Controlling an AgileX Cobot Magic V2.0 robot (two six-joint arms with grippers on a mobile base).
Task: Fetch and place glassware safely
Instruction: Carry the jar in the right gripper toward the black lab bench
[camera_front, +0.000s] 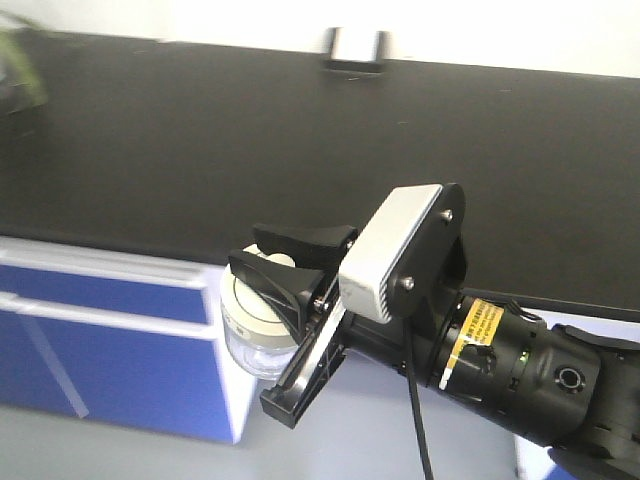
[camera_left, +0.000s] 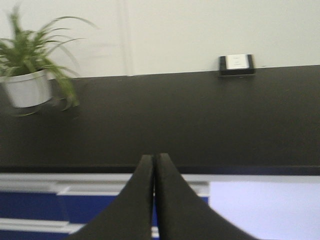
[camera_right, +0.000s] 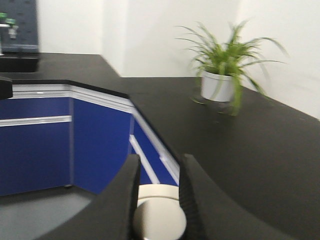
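Observation:
The glassware (camera_front: 252, 335) is a small clear jar with a cream-white lid, hanging in the air in front of the blue cabinets, below the counter's edge. My right gripper (camera_front: 245, 246) comes at it from the right and is shut on the lid's round knob (camera_right: 161, 220). The black fingers (camera_right: 192, 190) press on both sides of that knob, and the lid's rim (camera_right: 156, 192) shows just beyond it. The jar's glass body is hidden in the right wrist view. My left gripper (camera_left: 154, 158) is shut on nothing, its tips touching, and points at the counter's front edge.
A long black countertop (camera_front: 200, 150) runs across the back over blue cabinets (camera_front: 100, 350) with white trim. A potted green plant (camera_right: 220, 80) stands on it. A small dark and white box (camera_left: 236, 64) sits at the wall. Grey floor (camera_right: 40, 215) lies below.

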